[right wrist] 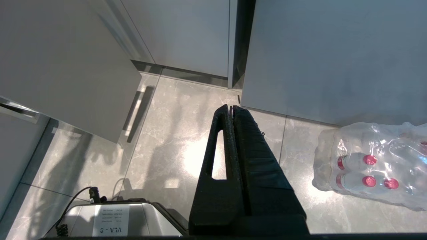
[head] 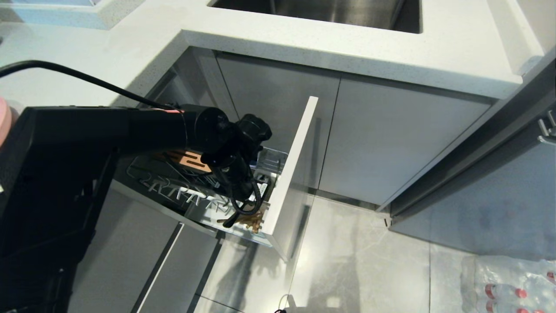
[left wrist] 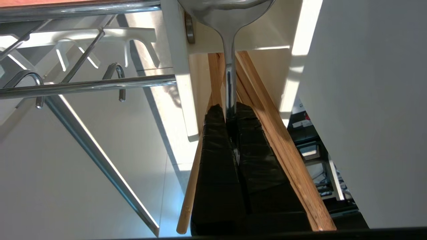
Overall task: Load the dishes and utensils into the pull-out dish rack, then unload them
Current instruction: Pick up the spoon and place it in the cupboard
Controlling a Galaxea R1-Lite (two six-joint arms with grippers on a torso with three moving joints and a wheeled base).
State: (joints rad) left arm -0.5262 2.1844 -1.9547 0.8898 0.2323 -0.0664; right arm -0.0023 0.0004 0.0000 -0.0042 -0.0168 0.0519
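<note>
The pull-out dish rack [head: 289, 174] stands slid out from under the counter, its tall front panel edge-on. My left arm [head: 217, 139] reaches down into the rack's front end. In the left wrist view my left gripper [left wrist: 229, 108] is shut on the slim handle of the spoon [left wrist: 229, 76], whose bowl points away from the fingers. Wooden chopsticks [left wrist: 267, 110] lean on both sides of the fingers inside the white cutlery holder [left wrist: 180, 66]. Their ends show in the head view [head: 254, 222]. A pink dish is partly in view on the counter. My right gripper [right wrist: 231, 107] hangs shut and empty over the floor.
Chrome basket wires [left wrist: 86, 86] and the wooden slotted insert [head: 186, 158] lie beside the holder. A grey double-door cabinet [head: 369, 139] stands under the sink [head: 325, 11]. A wrapped pack of water bottles [right wrist: 367, 163] lies on the floor tiles to the right.
</note>
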